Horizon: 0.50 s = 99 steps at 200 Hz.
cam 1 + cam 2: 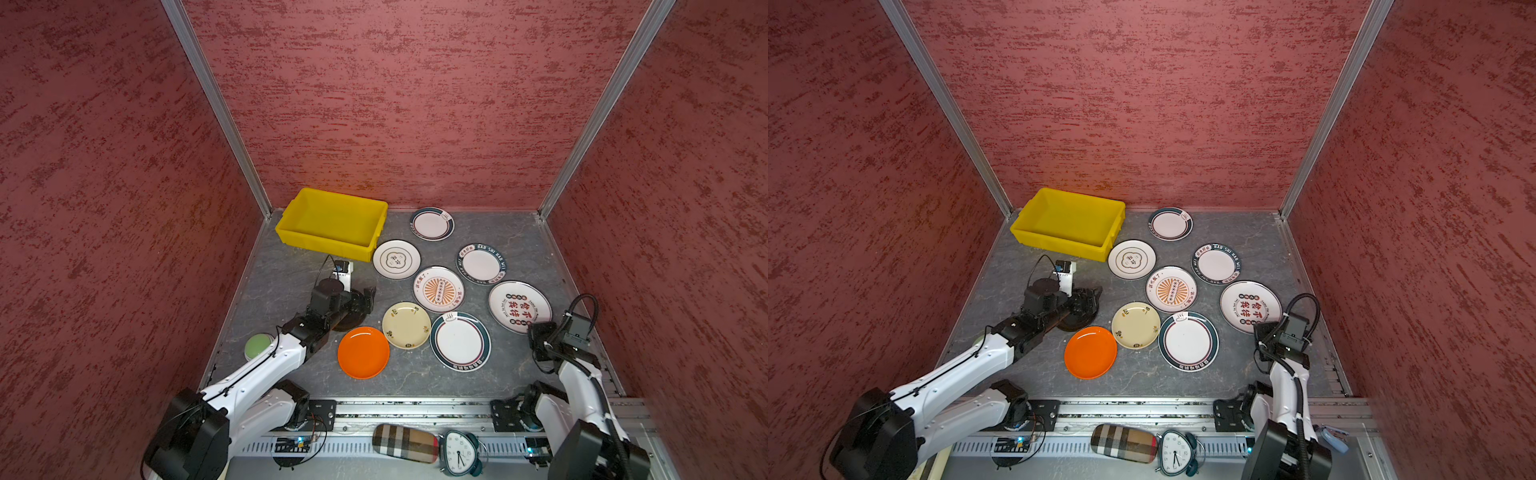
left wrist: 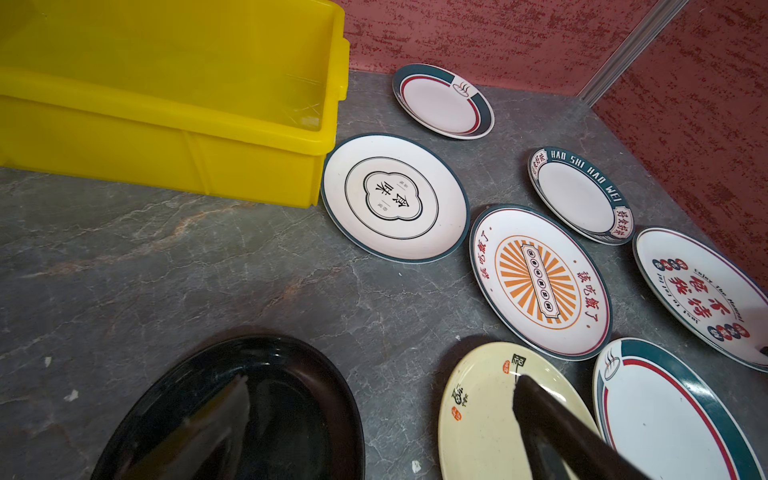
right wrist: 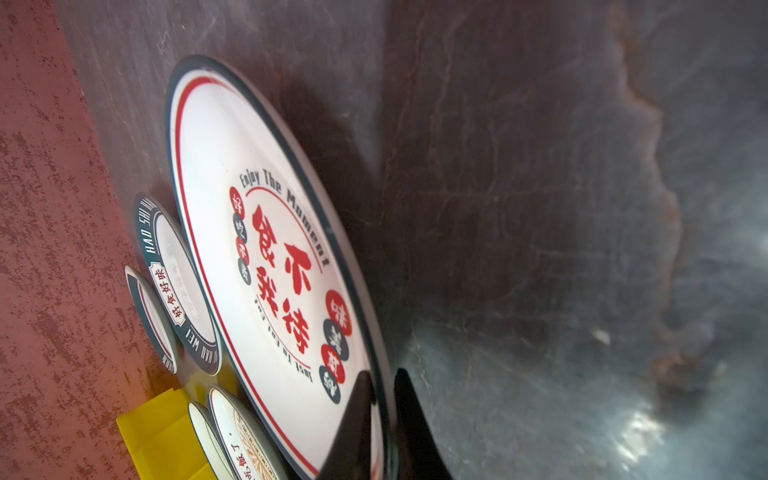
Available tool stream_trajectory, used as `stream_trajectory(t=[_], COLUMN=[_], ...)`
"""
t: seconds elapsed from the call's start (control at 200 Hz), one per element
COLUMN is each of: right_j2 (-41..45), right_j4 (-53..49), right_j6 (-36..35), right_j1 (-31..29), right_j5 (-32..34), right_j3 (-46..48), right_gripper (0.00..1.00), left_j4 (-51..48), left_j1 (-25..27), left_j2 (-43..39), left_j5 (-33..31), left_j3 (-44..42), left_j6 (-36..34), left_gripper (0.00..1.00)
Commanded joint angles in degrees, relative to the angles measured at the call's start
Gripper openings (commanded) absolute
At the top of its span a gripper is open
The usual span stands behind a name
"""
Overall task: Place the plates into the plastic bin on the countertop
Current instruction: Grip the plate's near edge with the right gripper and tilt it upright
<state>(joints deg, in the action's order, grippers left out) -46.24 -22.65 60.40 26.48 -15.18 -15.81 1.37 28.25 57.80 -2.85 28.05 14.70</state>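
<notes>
The yellow plastic bin (image 1: 332,224) (image 2: 166,104) stands empty at the back left of the countertop (image 1: 291,274). Several plates lie flat to its right and in front. Among them are a cloud-outline plate (image 1: 396,259), a sunburst plate (image 1: 438,289), a cream plate (image 1: 406,325), an orange plate (image 1: 363,352) and teal-rimmed plates (image 1: 460,340). My left gripper (image 1: 365,299) (image 2: 380,380) is open, hovering low over a black plate (image 2: 291,415) and the gap beside the cream one. My right gripper (image 1: 536,332) (image 3: 383,374) is shut on the near rim of the white plate with red characters (image 3: 270,257) (image 1: 519,306).
Red textured walls with metal corner rails close in the back and sides. A green round object (image 1: 257,345) sits at the countertop's left edge behind the left arm. A plaid case (image 1: 405,442) and an alarm clock (image 1: 459,453) lie on the front rail.
</notes>
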Motion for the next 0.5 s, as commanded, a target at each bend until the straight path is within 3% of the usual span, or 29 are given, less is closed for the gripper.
stream_trajectory(t=[0.0, 0.261, 0.491], right_j2=[1.85, 4.93, 8.44], right_j4=[-7.09, -10.76, -13.17], right_j6=[-0.81, -3.33, -5.24], right_j1=[0.10, -0.02, -0.02], right_j5=[5.23, 6.14, 6.91], right_j3=[-1.02, -3.99, -8.31], right_gripper=[0.10, 0.00, 0.00], left_j4=[1.45, 2.64, 4.45], left_j1=[-0.22, -0.15, -0.16], left_j2=[0.03, 0.14, 0.50], left_j5=[0.48, 1.84, 4.17], left_j3=[0.01, -0.24, -0.61], left_j6=[0.41, 0.59, 0.92], left_gripper=[0.99, 0.99, 0.99])
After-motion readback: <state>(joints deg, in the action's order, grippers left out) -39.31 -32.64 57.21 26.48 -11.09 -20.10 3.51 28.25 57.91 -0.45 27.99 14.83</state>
